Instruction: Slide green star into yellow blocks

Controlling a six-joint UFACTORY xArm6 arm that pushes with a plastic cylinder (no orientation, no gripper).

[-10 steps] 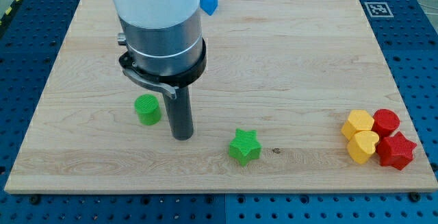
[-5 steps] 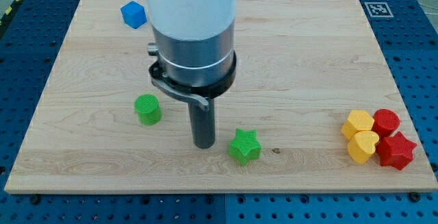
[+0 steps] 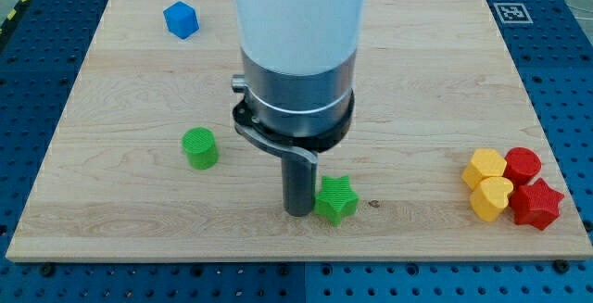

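one camera looks down at an angle from the wooden board's (image 3: 417,71) near edge, fairly close.

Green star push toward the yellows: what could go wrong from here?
1. My tip sits at the view's left edge of the green star; an off-centre push on its points may spin it or let it slip aside.
2. The yellow blocks touch the red cylinder and red star near the board's right edge; a hard arrival could shove those off.
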